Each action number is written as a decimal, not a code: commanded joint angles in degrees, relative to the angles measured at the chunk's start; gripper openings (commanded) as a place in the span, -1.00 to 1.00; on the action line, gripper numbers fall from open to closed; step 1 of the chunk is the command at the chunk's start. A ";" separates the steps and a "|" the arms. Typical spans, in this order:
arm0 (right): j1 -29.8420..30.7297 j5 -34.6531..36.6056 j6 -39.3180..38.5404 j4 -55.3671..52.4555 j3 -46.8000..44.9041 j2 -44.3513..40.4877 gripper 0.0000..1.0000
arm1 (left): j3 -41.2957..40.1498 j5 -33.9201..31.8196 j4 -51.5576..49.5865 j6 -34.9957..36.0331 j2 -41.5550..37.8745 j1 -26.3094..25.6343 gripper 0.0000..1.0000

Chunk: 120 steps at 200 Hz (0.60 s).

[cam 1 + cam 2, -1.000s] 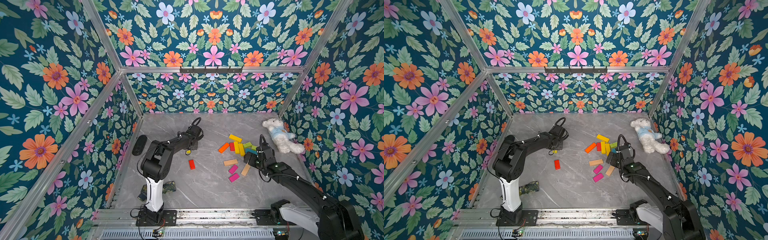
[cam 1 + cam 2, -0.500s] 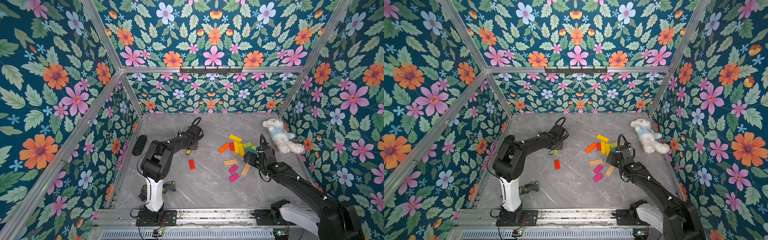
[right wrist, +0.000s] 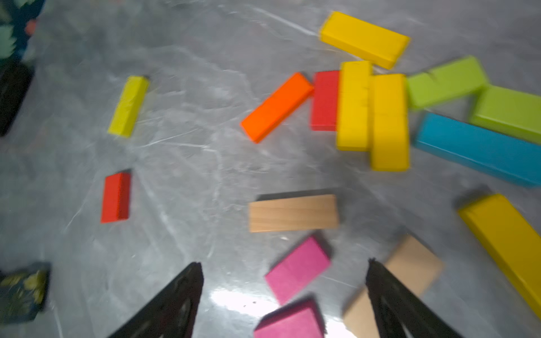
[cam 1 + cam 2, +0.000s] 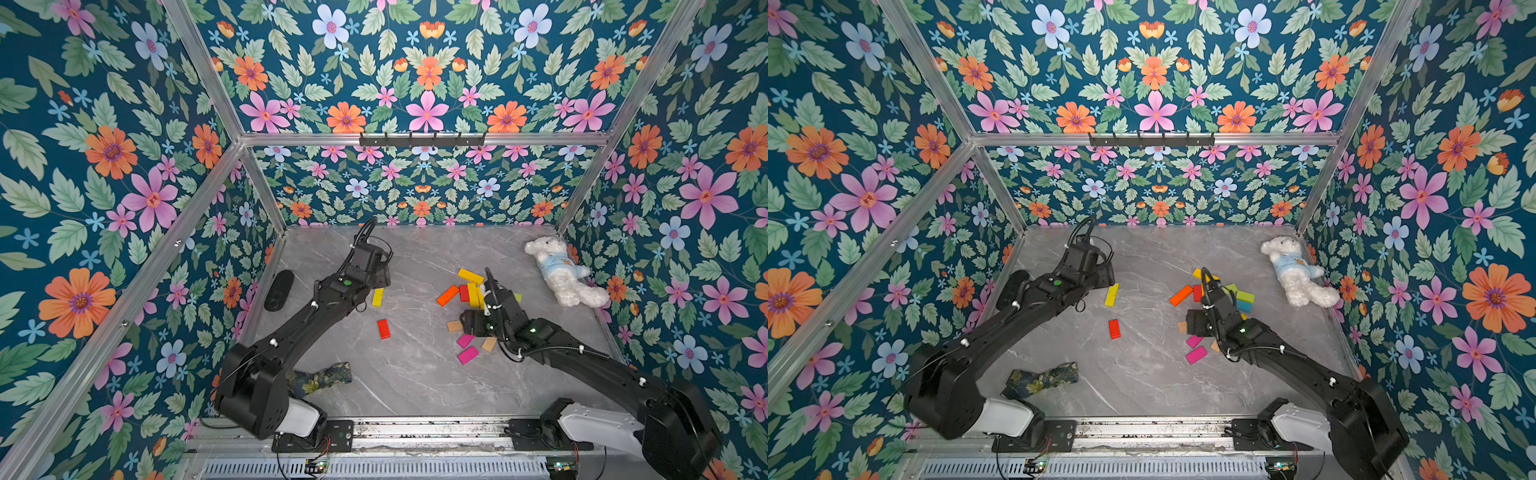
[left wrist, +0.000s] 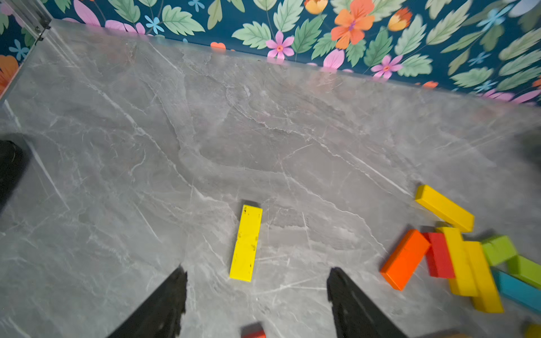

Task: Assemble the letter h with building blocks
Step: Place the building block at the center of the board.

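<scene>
A yellow block (image 5: 246, 243) lies flat on the grey table, just ahead of my left gripper (image 5: 256, 270), which stands open and touches nothing. In both top views this yellow block (image 4: 377, 297) lies above a lone red block (image 4: 384, 328). To the right is a loose pile of blocks (image 4: 469, 293) in orange, red, yellow, green and blue. My right gripper (image 3: 285, 263) is open low over two pink blocks (image 3: 297, 269), with a plain wood block (image 3: 293, 212) ahead and another (image 3: 409, 269) beside one finger. In a top view my right gripper (image 4: 468, 326) hides part of these.
A white plush bear (image 4: 559, 270) lies at the back right by the wall. A black oval object (image 4: 279, 290) sits at the left wall. A floral cloth (image 4: 322, 376) lies near the left arm's base. Flowered walls close in three sides.
My left gripper has opened and let go of the yellow block, which now lies on the table. My right gripper has shifted left over the pink blocks.
</scene>
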 commanded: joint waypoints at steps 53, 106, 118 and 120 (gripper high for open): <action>14.97 -3.23 -2.76 4.82 16.05 23.50 0.80 | -9.89 -7.04 -3.82 -7.56 -20.36 -0.42 0.62; 20.43 5.19 0.33 -2.29 30.41 39.20 0.86 | -11.20 -5.53 -5.00 -7.14 -24.80 -0.42 0.65; 20.72 6.36 1.06 -3.40 32.06 41.11 0.86 | -11.29 -5.07 -4.84 -6.60 -25.16 -0.42 0.65; 20.77 6.59 1.17 -3.58 32.41 41.39 0.86 | -11.29 -5.04 -4.92 -6.53 -25.17 -0.42 0.65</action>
